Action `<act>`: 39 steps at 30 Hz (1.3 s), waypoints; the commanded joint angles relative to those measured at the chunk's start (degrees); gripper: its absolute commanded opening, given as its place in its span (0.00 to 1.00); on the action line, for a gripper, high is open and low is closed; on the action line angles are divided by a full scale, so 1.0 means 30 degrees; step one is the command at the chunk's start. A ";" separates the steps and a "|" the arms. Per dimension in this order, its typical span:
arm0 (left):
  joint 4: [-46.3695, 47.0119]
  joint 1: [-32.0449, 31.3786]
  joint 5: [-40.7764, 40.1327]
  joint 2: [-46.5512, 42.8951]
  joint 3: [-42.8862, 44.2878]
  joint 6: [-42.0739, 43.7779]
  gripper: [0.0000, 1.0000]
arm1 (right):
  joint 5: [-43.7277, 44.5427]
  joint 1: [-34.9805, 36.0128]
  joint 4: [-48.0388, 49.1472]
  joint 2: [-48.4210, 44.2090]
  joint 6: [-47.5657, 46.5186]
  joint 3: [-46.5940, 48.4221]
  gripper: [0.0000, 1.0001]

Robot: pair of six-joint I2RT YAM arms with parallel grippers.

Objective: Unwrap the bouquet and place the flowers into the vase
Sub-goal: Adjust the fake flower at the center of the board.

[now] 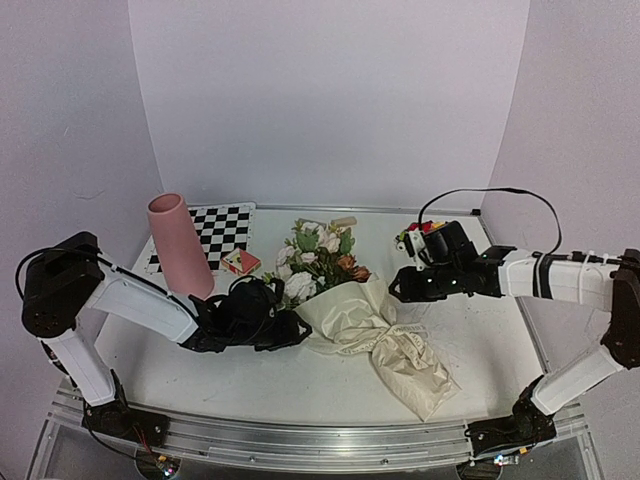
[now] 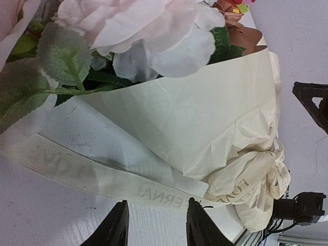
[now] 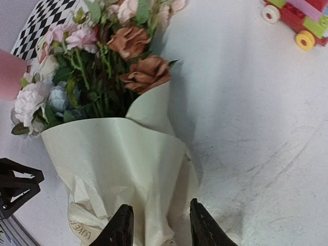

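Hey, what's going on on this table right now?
Two robot arms are flanking a wrapped bouquet lying on the table. The left end effector sits at the left edge of the paper, just short of a ribbon, fingers apart. The right end effector hovers over the paper's other side, also open. The flowers are all in the wrap, and the vase stands upright at the back left with nothing in it.

Pale lilac walls (image 1: 330, 90) close in on three sides; white table (image 1: 300, 390), metal rail (image 1: 300, 440) along the frame's bottom.
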 commanded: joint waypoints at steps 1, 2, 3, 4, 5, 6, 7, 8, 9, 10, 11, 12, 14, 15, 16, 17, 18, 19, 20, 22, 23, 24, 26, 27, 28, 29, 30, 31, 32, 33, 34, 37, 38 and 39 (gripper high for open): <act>0.1299 -0.0080 -0.0594 0.0444 0.0786 -0.0686 0.36 | 0.0564 -0.2059 -0.1417 -0.1694 -0.0565 -0.1113 0.38; 0.1359 -0.0077 -0.0639 0.0590 0.0843 -0.0756 0.35 | 0.0892 -0.2306 -0.1560 -0.1836 -0.0636 -0.1363 0.38; 0.1403 -0.0074 -0.0681 0.0750 0.0900 -0.0823 0.33 | 0.1348 -0.2463 -0.1688 -0.1939 -0.0715 -0.1570 0.37; 0.1437 -0.0075 -0.0718 0.0983 0.1002 -0.0945 0.30 | 0.1481 -0.2574 -0.1800 -0.1896 -0.0819 -0.1765 0.36; 0.1471 -0.0071 -0.0759 0.1168 0.1060 -0.1122 0.28 | 0.1498 -0.2614 -0.1947 -0.1708 -0.0886 -0.1907 0.34; 0.1508 -0.0090 -0.0827 0.1349 0.1107 -0.1275 0.26 | 0.1347 -0.2625 -0.2029 -0.1491 -0.0960 -0.2033 0.32; 0.1553 -0.0086 -0.0899 0.1531 0.1121 -0.1413 0.25 | 0.0991 -0.2630 -0.2037 -0.1276 -0.1036 -0.2183 0.30; 0.1585 -0.0073 -0.0989 0.1679 0.1144 -0.1545 0.25 | 0.0740 -0.2628 -0.2039 -0.1110 -0.1066 -0.2368 0.29; 0.1609 -0.0059 -0.1094 0.1808 0.1177 -0.1677 0.24 | 0.0564 -0.2619 -0.2039 -0.0984 -0.1067 -0.2575 0.28; 0.1636 -0.0045 -0.1229 0.1922 0.1200 -0.1750 0.24 | 0.0247 -0.2615 -0.2039 -0.0949 -0.1049 -0.2753 0.28; 0.1665 -0.0042 -0.1353 0.2031 0.1252 -0.1833 0.24 | 0.0038 -0.2612 -0.2032 -0.0926 -0.1060 -0.2982 0.27; 0.1670 -0.0029 -0.1420 0.2170 0.1314 -0.1858 0.24 | -0.0176 -0.2608 -0.2018 -0.0891 -0.1040 -0.3091 0.27; 0.1672 0.0139 -0.1344 0.2492 0.1552 -0.1947 0.24 | -0.0627 -0.2574 -0.1997 -0.0743 -0.1033 -0.3260 0.27; 0.1672 0.0263 -0.1205 0.2720 0.1683 -0.1984 0.24 | -0.0915 -0.2448 -0.1952 -0.0658 -0.0988 -0.3320 0.26; 0.1687 0.0378 -0.1073 0.2956 0.1799 -0.2019 0.24 | -0.1155 -0.2300 -0.1891 -0.0560 -0.0946 -0.3374 0.26; 0.1709 0.0476 -0.0991 0.3144 0.1913 -0.2018 0.24 | -0.1231 -0.2087 -0.1853 -0.0457 -0.0881 -0.3436 0.26; 0.1719 0.0568 -0.0956 0.3300 0.2047 -0.1952 0.24 | -0.1230 -0.1816 -0.1838 -0.0368 -0.0791 -0.3506 0.26; 0.1710 0.0652 -0.0979 0.3425 0.2202 -0.1813 0.24 | -0.1155 -0.1505 -0.1839 -0.0303 -0.0679 -0.3592 0.26; 0.1708 0.0739 -0.0962 0.3544 0.2317 -0.1753 0.24 | -0.1082 -0.1293 -0.1831 -0.0251 -0.0582 -0.3695 0.25; 0.1701 0.1018 -0.0739 0.3862 0.2588 -0.1629 0.24 | -0.1171 -0.0904 -0.1760 -0.0239 -0.0322 -0.3986 0.25; 0.1701 0.1172 -0.0595 0.4031 0.2724 -0.1582 0.24 | -0.1272 -0.0659 -0.1681 -0.0244 -0.0153 -0.4117 0.25; 0.1701 0.1288 -0.0448 0.4206 0.2843 -0.1556 0.24 | -0.1363 -0.0376 -0.1600 -0.0260 0.0017 -0.4217 0.24; 0.1701 0.1526 -0.0169 0.4522 0.3133 -0.1439 0.24 | -0.1462 0.0333 -0.1497 -0.0304 0.0467 -0.4460 0.24; 0.1701 0.1615 -0.0039 0.4718 0.3328 -0.1334 0.24 | -0.1534 0.0688 -0.1418 -0.0331 0.0691 -0.4565 0.24; 0.1701 0.1728 0.0169 0.4905 0.3524 -0.1178 0.24 | -0.1616 0.1134 -0.1329 -0.0360 0.0986 -0.4709 0.24; 0.1701 0.1833 0.0314 0.5087 0.3676 -0.1062 0.24 | -0.1733 0.1486 -0.1218 -0.0432 0.1247 -0.4844 0.23; 0.1701 0.1933 0.0403 0.5256 0.3831 -0.0975 0.24 | -0.1858 0.1760 -0.1090 -0.0528 0.1481 -0.4971 0.22; 0.1701 0.2061 0.0419 0.5382 0.4008 -0.0881 0.24 | -0.1976 0.2016 -0.0930 -0.0660 0.1739 -0.5104 0.22; 0.1713 0.2193 0.0421 0.5508 0.4148 -0.0781 0.25 | -0.2105 0.2214 -0.0768 -0.0804 0.1949 -0.5219 0.21; 0.1705 0.2344 0.0860 0.5629 0.4276 -0.0673 0.25 | -0.2188 0.2384 -0.0621 -0.0955 0.2135 -0.5315 0.21; 0.1701 0.2528 0.1160 0.5757 0.4474 -0.0533 0.25 | -0.2276 0.2537 -0.0473 -0.1099 0.2301 -0.5391 0.21; 0.1690 0.2915 0.1738 0.6313 0.5270 -0.0075 0.25 | -0.2260 0.2691 -0.0008 -0.1093 0.2404 -0.5298 0.22; 0.1675 0.2981 0.1833 0.6561 0.5569 0.0081 0.25 | -0.1977 0.2689 0.0058 -0.0943 0.2352 -0.5141 0.22; 0.1673 0.3069 0.1973 0.6761 0.5962 0.0290 0.26 | -0.1789 0.2689 0.0097 -0.0678 0.2232 -0.4823 0.22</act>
